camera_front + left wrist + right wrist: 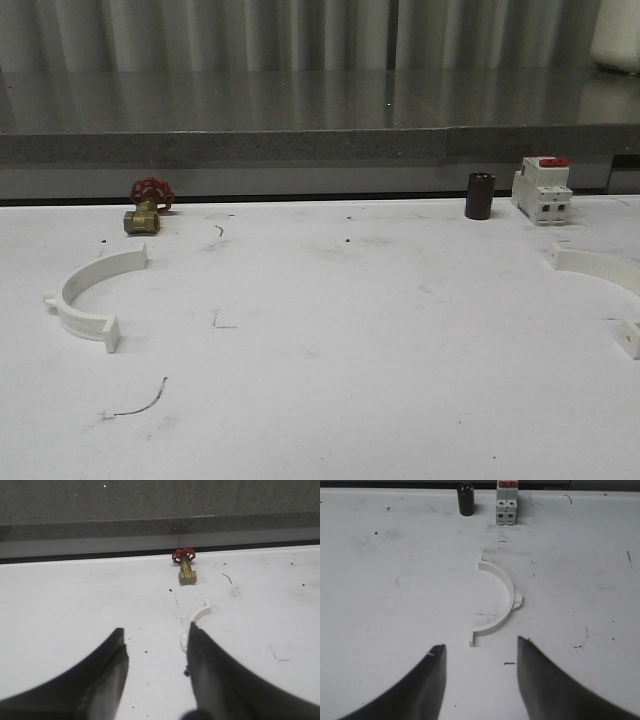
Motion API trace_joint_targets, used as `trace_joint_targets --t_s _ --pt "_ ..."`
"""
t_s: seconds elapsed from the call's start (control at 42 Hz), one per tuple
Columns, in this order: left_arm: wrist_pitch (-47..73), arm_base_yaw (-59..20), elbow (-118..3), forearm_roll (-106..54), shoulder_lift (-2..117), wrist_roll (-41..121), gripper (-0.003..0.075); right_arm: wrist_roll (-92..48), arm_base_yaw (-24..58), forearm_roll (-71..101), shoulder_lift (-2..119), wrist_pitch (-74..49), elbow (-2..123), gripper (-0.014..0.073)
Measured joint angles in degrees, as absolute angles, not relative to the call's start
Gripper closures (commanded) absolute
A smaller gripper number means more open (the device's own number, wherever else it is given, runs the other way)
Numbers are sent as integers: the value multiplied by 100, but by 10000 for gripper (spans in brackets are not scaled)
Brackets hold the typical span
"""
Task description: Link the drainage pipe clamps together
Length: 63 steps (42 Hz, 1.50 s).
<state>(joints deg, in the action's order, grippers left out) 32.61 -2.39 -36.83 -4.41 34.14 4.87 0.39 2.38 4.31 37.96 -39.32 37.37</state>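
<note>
Two white half-ring drainage pipe clamps lie far apart on the white table. One clamp (88,296) rests at the left; part of it (199,616) peeks out past one finger of my left gripper (156,630), which is open with nothing between its fingers. The other clamp (600,272) lies at the right edge, partly cut off. In the right wrist view this clamp (501,600) lies whole, just beyond my right gripper (481,646), which stands open and apart from it.
A brass valve with a red handwheel (147,206) stands at the back left. A dark cylinder (480,195) and a white breaker with a red switch (542,188) stand at the back right. A raised grey ledge (320,150) bounds the table's far edge.
</note>
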Motion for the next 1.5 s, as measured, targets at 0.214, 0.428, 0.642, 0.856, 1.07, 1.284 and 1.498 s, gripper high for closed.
trace_joint_targets --t_s 0.214,0.428,0.642,0.856,1.07,1.284,1.498 --pt "3304 -239 -3721 -428 3840 487 227 39 238 432 3796 -3925 3737 116" --pt "3755 -578 -4257 -428 4941 507 227 39 238 429 3796 -3925 3737 116" --pt "3894 -1115 -4841 -428 6393 518 227 39 238 429 3796 -3925 3737 116" --pt "4151 -1178 -5502 -451 7847 282 227 39 238 429 3796 -3925 3737 116" --pt "4178 -1178 -6045 -140 9041 -377 227 39 238 429 3796 -3925 3737 116" --pt "4115 -1178 -6384 0 9901 -807 227 39 238 429 3796 -3925 3737 116" --pt "4034 -1178 -6664 0 10545 -905 227 39 238 420 3796 -3934 3737 116"
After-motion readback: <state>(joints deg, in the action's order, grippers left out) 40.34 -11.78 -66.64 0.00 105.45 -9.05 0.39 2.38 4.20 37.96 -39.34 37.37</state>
